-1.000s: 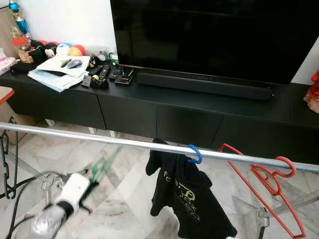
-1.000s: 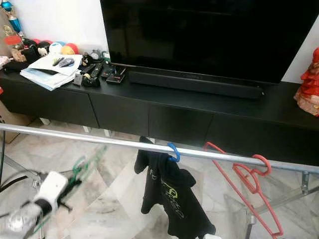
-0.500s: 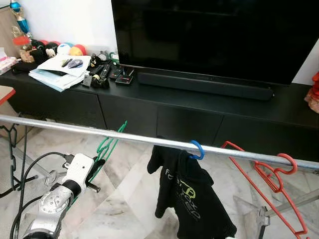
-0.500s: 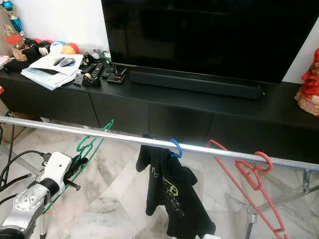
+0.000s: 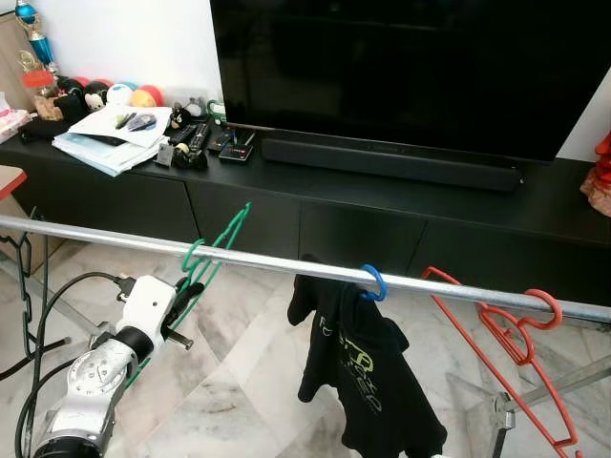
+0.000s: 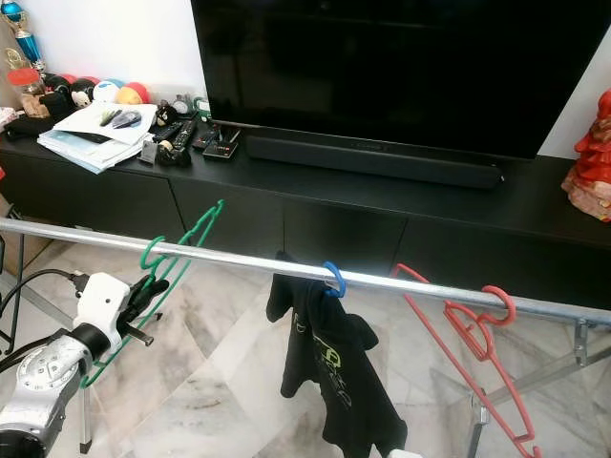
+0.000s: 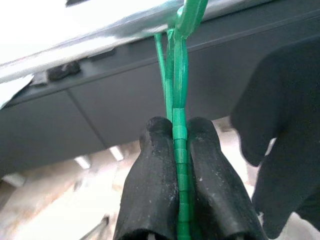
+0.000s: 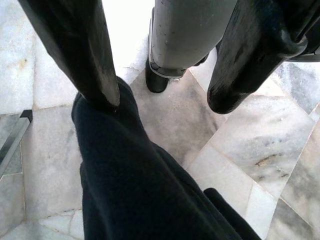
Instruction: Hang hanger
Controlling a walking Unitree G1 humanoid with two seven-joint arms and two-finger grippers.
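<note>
Green hanger point(image 5: 212, 256) with hook looped over the metal rail point(image 5: 286, 268), toward the rail's left end, body tilted back toward the black TV cabinet point(image 5: 315, 205). Pinched low on its frame by the left gripper point(image 5: 188, 298), black fingers point(image 7: 155, 165) pressed together on the green plastic from both sides, just under the rail. Further right along the rail, well apart from the green hook: blue hanger hook point(image 5: 372, 283) carrying a black T-shirt point(image 5: 368, 367) that droops below the bar; bare stretch of rail between the two. Beyond that, near the rail's right end, red hanger point(image 5: 516, 358) hanging askew, another bare span of rail between it and the blue hook. Marble floor point(image 5: 239, 382) open beneath the rail around the left arm. On the cabinet's left end, a stack of papers point(image 5: 110, 138) and remotes point(image 5: 196, 143) close to the front edge; soundbar point(image 5: 391, 164) along the middle under the television point(image 5: 410, 67). Right gripper point(image 8: 162, 95) hanging low over the floor tiles, fingers point(image 8: 80, 55) spread apart, dark cloth below them.
</note>
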